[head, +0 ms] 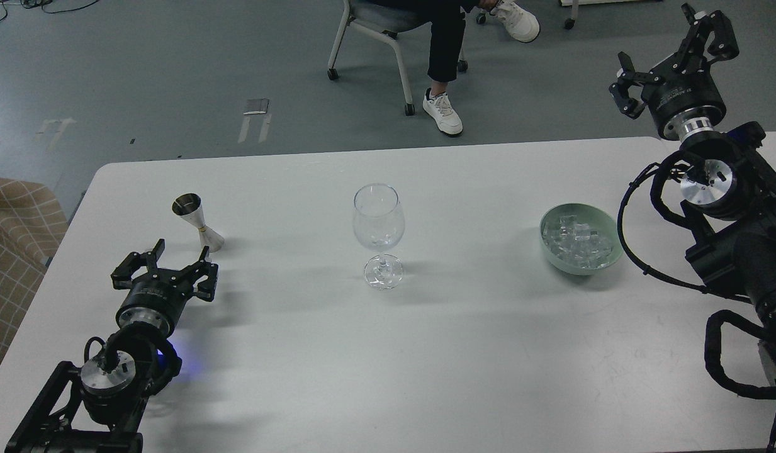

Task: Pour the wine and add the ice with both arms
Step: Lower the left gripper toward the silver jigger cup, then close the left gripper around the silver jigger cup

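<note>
A clear stemmed wine glass (379, 234) stands upright at the table's middle. A steel jigger (197, 222) stands at the left; any wine in it is hidden. A pale green bowl (554, 257) at the right holds heaped clear ice cubes (578, 241). My left gripper (167, 264) is open and empty, low over the table just in front of the jigger. My right gripper (677, 53) is open and empty, raised high beyond the table's far right edge, above and behind the bowl.
The white table (425, 352) ends at its far edge near the top third of the view. A seated person's legs and a chair (388, 38) are beyond it. A checked cloth (13, 239) lies off the left edge.
</note>
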{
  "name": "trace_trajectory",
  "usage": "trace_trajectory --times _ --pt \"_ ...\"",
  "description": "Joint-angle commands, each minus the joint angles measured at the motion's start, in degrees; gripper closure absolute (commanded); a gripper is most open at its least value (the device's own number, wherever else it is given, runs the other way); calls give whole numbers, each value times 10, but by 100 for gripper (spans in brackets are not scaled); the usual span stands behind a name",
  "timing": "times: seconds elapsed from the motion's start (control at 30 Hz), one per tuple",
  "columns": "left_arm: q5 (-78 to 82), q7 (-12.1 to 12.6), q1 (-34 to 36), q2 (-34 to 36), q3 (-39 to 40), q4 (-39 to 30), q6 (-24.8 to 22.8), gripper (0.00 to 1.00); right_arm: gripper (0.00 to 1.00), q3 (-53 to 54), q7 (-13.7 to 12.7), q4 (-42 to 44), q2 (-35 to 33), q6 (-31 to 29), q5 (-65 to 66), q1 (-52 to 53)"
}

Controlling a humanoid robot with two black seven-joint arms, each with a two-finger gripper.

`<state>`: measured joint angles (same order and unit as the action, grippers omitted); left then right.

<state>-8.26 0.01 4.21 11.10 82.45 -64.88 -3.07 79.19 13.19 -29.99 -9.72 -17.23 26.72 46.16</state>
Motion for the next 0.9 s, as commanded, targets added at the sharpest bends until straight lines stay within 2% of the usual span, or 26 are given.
trace_trajectory --times 0.0,0.1,0.17,0.23,0.5,0.63,0.87 --pt "-1 -7 8 -4 0 5 -2 30 0 0 1 -1 0 1 0 -3" --pt "0 -5 22 -13 0 16 -2 30 0 1 1 0 -1 2 0 -3" --pt "1 -3 26 -14 0 20 -2 34 0 1 1 -1 -5 2 0 -2" --pt "0 3 33 -19 0 22 -3 43 0 1 1 -1 -7 2 0 -1" --pt "0 4 61 -24 -2 63 -11 43 0 1 1 0 -10 2 0 0" --pt "0 2 86 -24 -10 113 -14 42 0 1 0 1 -10 2 0 3" --pt "0 2 98 -24 -10 119 -27 42 0 1 0 1 -10 2 0 2"
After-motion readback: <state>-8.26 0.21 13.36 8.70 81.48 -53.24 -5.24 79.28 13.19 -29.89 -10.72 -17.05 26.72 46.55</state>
